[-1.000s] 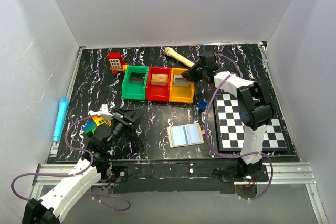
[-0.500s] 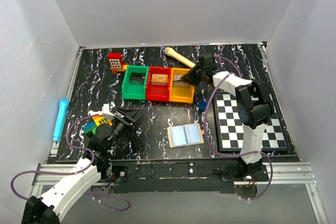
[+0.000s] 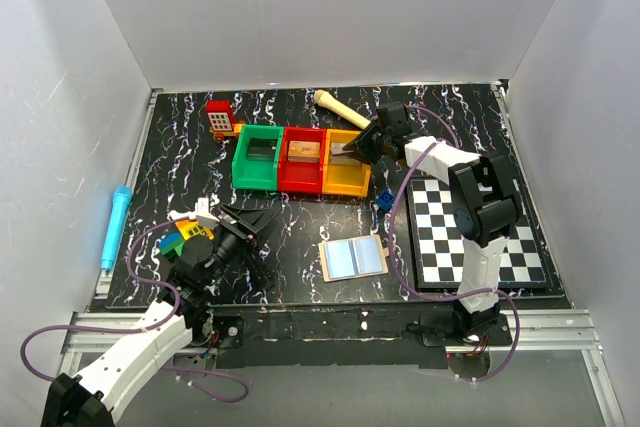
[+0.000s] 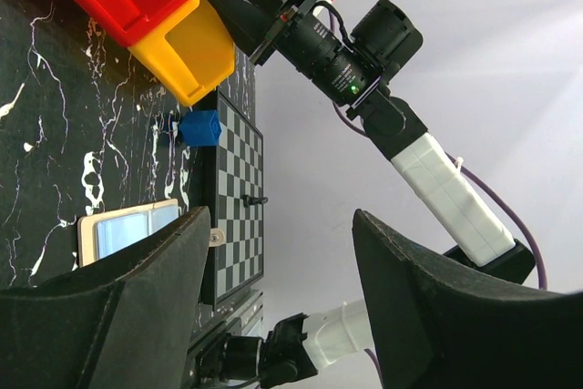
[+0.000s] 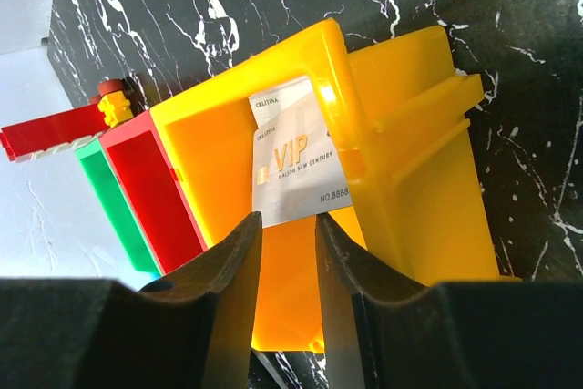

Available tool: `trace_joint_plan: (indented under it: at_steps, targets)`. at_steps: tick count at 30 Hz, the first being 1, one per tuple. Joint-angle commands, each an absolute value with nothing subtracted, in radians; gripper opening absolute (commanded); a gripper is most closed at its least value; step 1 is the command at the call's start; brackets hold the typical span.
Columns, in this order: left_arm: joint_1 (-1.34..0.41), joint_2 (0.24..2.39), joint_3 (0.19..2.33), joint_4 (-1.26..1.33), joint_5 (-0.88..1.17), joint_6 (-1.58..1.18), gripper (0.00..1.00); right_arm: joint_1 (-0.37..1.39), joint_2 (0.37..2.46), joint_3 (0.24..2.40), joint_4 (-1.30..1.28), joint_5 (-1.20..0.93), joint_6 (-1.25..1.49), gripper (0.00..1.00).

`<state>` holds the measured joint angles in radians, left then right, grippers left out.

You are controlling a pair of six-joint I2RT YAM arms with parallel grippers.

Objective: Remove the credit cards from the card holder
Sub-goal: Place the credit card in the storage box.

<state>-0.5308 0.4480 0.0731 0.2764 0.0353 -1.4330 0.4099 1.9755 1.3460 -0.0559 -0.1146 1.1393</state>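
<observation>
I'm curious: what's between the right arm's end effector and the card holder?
Top view: the yellow bin, then bare tabletop up to the card holder.

Three plain white walls box this one in: the back wall (image 3: 330, 7) straight ahead, the left wall (image 3: 60, 97) and the right wall (image 3: 590, 87) slanting in at the sides. Below them lies the table (image 3: 290, 237), black with white marble veins all over. An aluminium rail (image 3: 570, 324) runs along its near edge, with a grey surface (image 3: 360, 392) beyond. The light is soft and even, the shadows faint.
</observation>
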Motion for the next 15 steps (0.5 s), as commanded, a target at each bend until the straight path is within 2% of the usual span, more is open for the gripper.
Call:
trace_joint_plan:
  at_steps: [1,15]
  targets:
    - [-0.523,0.448,0.072,0.293,0.046,-1.431,0.63,0.407,1.942,1.345,-0.140,-0.087,1.106,0.40]
    - [-0.523,0.457,0.067,0.301,0.054,-1.439,0.63,0.408,1.933,1.330,-0.144,-0.097,1.086,0.42]
